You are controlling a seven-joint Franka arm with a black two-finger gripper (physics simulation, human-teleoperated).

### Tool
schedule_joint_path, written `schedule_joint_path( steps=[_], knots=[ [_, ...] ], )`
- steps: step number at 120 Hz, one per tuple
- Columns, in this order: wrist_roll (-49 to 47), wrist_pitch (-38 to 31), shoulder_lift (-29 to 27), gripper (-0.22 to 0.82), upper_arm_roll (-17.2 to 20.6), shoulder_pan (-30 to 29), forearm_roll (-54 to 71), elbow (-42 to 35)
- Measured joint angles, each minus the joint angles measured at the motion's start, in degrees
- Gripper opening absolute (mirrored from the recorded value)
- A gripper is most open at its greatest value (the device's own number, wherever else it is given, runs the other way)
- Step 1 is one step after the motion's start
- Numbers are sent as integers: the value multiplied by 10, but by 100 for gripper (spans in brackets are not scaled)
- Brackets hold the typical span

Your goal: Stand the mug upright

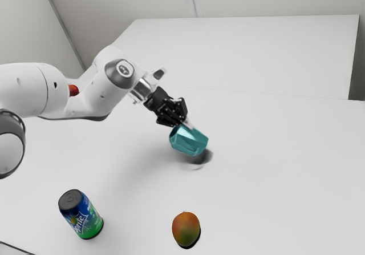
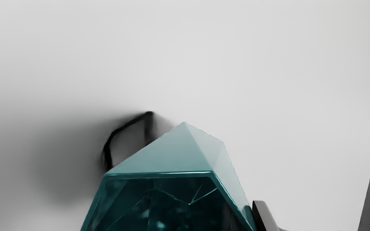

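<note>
- One orange and green mango-like fruit [image 1: 186, 229] rests on the white table [image 1: 274, 169], nearest, around the middle of the exterior view.
- Near too, at the exterior view's left, a blue and green metal drink can [image 1: 81, 215] stands, dark end up.
- Farther in, at the middle, is the teal, many-sided, glossy mug [image 1: 189, 140]. It is tilted, its open mouth toward the gripper and the exterior view's left, its base toward the right. A soft shadow [image 1: 201, 157] beside it suggests that it is raised off the table.
- Just beyond the mug, the black two-finger gripper [image 1: 188, 124] is pinching its wall; in the wrist view one of the fingers [image 2: 264, 215] presses the outside, and the other seems to be inside the mouth.
- The white arm [image 1: 114, 84] reaches in from the left, with a small red object [image 1: 73, 90] partly hidden behind it.
- Progress, as I judge it: the mug is held but not upright. Left to do: turn it mouth up, rest its base on the table, let go.
</note>
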State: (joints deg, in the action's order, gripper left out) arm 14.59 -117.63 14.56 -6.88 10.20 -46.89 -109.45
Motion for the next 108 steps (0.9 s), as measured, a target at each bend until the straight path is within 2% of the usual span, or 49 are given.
schedule_joint_path(
  steps=[39,72,108],
  knots=[
    [-10,-6,-80,-18,1,6,214,-35],
    [-32,-21,-88,-18,27,38,465,-55],
    [-68,-23,-89,-18,28,48,531,-68]
  ],
)
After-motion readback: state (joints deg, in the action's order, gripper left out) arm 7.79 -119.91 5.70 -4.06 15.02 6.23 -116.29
